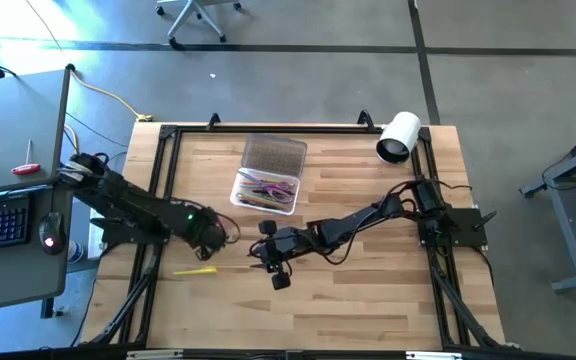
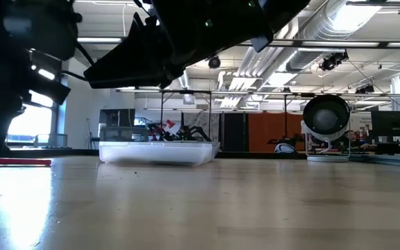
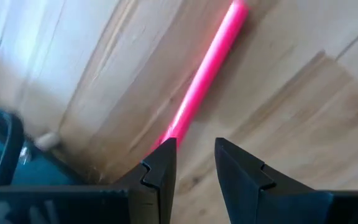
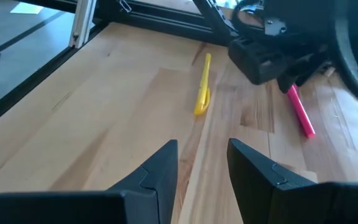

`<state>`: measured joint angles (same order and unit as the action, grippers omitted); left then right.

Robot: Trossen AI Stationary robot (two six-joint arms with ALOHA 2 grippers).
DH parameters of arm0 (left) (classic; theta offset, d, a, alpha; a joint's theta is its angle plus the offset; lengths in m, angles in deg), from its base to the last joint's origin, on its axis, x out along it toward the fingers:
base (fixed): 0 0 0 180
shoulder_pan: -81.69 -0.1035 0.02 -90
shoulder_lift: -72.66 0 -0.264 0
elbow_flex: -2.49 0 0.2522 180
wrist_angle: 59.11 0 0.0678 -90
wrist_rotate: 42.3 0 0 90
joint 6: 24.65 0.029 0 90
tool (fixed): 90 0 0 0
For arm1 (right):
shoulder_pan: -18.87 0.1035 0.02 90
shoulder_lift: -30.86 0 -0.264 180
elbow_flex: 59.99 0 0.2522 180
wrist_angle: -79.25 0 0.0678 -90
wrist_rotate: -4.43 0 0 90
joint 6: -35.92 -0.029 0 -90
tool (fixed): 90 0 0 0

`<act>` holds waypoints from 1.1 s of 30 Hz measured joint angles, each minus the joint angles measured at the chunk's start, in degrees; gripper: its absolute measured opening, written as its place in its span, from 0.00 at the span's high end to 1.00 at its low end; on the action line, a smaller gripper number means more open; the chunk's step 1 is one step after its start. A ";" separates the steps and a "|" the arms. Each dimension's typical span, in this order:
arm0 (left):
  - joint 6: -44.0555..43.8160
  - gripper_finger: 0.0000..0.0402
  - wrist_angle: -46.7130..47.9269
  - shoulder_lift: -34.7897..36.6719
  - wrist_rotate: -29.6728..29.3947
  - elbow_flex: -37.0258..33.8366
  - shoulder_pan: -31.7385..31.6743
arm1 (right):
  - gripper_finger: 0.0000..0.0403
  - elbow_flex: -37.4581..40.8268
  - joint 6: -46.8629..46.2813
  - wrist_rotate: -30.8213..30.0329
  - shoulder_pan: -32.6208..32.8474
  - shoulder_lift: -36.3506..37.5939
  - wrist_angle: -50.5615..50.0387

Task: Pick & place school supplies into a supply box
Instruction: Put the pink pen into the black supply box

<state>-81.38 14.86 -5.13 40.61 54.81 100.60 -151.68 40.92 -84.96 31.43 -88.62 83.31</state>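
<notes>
So, the left gripper (image 3: pixel 194 165) hangs right over the near end of the pink marker (image 3: pixel 205 79), jaws a little apart and empty. It looks like a light, stiff, slick plastic stick lying flat on the desk (image 1: pixel 368 300), so I'd pinch it across the middle or it'll probably roll or swing. The right gripper (image 4: pixel 202 163) waits nearby, jaws apart too, with the yellow pen (image 4: pixel 202 93) out at its 12 o'clock. Farther back, the supply box (image 1: pixel 268 172) sits open toward the desk's 12 o'clock edge, already holding several supplies.
</notes>
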 joint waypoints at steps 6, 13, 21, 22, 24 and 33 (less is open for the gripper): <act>4.27 0.64 -1.69 0.01 0.44 -1.69 -5.38 | 0.71 0.00 -0.04 0.02 -0.01 0.00 -1.00; 7.42 0.64 -9.93 0.17 2.05 -5.93 -8.22 | 0.71 0.00 -0.04 0.04 -0.02 0.00 -1.73; 7.84 0.89 -12.81 0.23 3.50 -7.25 -9.12 | 0.71 0.00 -0.07 0.05 0.00 0.00 -1.73; 8.09 0.92 -12.84 0.23 3.93 -7.25 -9.14 | 0.71 0.00 -0.07 0.07 0.00 0.00 -1.73; 8.03 0.93 -12.88 0.19 4.08 -7.16 -9.14 | 0.71 0.00 -0.06 0.07 0.00 0.00 -1.73; 7.42 0.93 -19.71 -0.29 0.57 -1.04 -9.19 | 0.71 0.00 -1.77 0.04 0.24 0.00 -1.79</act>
<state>-73.96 -4.86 -5.42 41.18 53.77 91.41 -151.68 39.15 -84.92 31.67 -88.62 81.52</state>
